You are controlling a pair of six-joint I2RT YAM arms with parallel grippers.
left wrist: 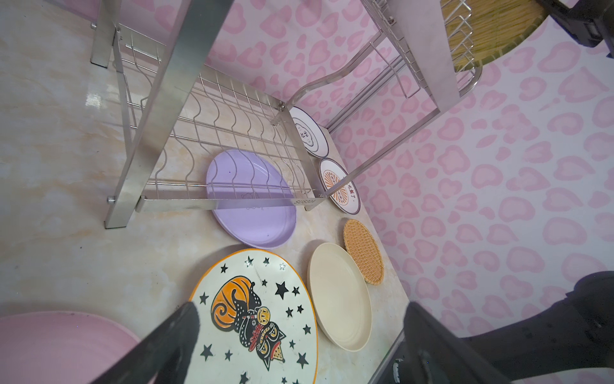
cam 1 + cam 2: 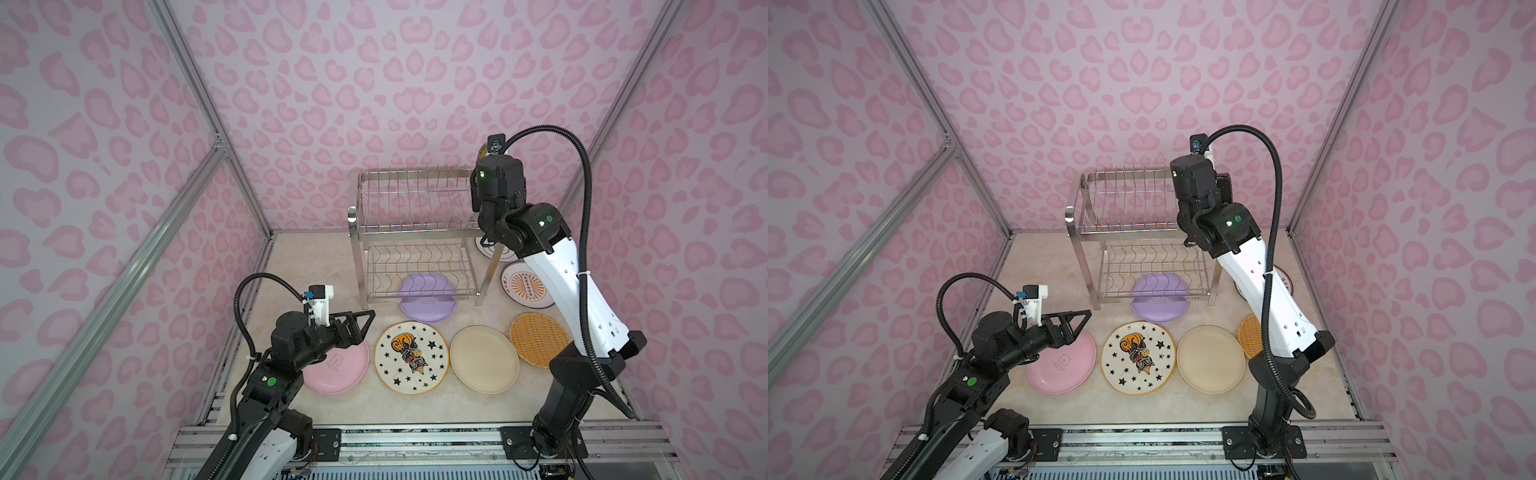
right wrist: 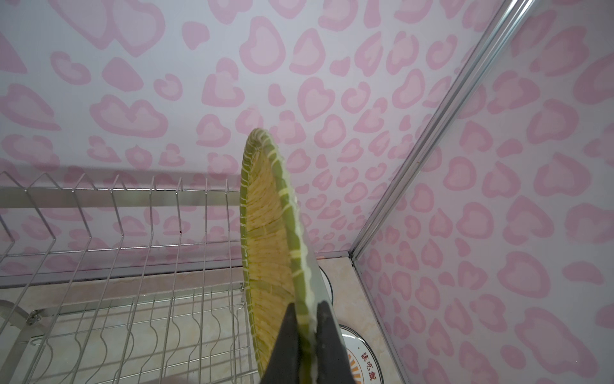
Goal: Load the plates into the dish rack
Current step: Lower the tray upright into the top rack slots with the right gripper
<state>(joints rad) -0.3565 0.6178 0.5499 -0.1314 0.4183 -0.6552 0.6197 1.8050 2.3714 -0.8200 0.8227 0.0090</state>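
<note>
Left gripper [image 2: 368, 328]: lower left of a top view; we see its fingers wide apart, holding nothing, above the pink plate [image 2: 345, 374].
Flat plates: star plate [image 2: 411, 357], lilac plate [image 2: 428, 301] partly under the rack, cream plate [image 2: 484, 359], loose wicker plate [image 2: 538, 338] and orange-printed plate [image 2: 525, 286], running rightward.
Dish rack [image 2: 415, 199]: centre; its lower tier holds nothing.
Right gripper [image 3: 307, 319]: clamped on the rim of the held wicker plate [image 3: 265, 239], which is upright at the rack's right end; we cannot tell whether it is seated.
Handling: we judge the wicker plates light, stiff and grippy, and the glazed plates heavier, slippery and breakable. Take hold at the rim.
</note>
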